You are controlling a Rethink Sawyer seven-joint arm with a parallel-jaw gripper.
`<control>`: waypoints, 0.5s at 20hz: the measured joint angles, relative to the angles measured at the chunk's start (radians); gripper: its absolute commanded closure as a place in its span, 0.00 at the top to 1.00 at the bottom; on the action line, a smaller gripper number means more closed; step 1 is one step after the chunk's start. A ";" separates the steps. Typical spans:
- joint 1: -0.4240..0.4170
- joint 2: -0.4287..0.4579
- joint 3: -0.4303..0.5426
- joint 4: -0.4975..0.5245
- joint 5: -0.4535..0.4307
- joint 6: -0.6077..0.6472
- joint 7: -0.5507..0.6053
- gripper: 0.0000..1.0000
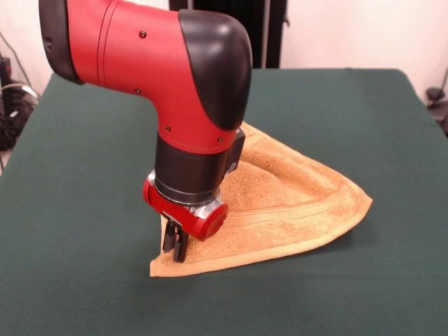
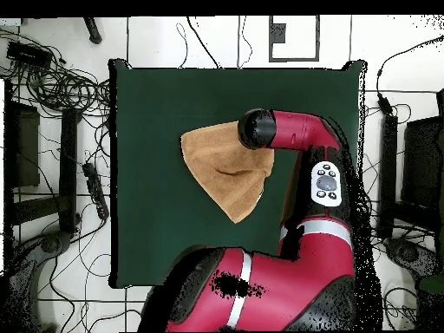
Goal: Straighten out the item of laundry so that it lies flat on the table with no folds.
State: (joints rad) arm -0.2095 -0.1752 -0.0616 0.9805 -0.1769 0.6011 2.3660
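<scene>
- Gripper (image 1: 176, 246), front view: down at the near-left corner of the cloth (image 1: 294, 203), fingers dark and close together, pointing straight down. They appear closed on the cloth's edge at that corner; the corner sits slightly raised off the table (image 1: 84, 140).
- Above the gripper: a red collar, then a black wrist section, then the red arm (image 1: 133, 49) bending through a black elbow cap and running out of frame at the upper left.
- Cloth, front view: orange-tan terry, not flat. It forms a rough triangle with a point at the near left under the gripper, a point at the right, and the rest running away behind the wrist. A hemmed border shows along the near edge, with a woven band running parallel above it. The middle is humped and creased.
- Table: dark green top, cloth near its centre, bare green all round it.
- Overhead view: the cloth (image 2: 221, 169) shows as a wedge, wide at one end and narrowing to a point, with a dark fold line across its middle. The arm's black end cap (image 2: 257, 128) covers one corner, so the gripper itself is hidden here.
- Overhead only: the arm's full sweep from base to wrist, a grey button panel (image 2: 325, 182) on the link, and cables on the floor round the table.
</scene>
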 measured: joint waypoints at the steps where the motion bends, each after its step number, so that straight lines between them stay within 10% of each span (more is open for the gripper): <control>1: 0.000 0.002 0.000 -0.004 0.000 0.000 0.000 0.00; 10: -0.025 0.036 0.019 -0.090 -0.011 0.006 -0.013 0.00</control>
State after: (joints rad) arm -0.2345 -0.1391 -0.0425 0.8909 -0.1875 0.6074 2.3533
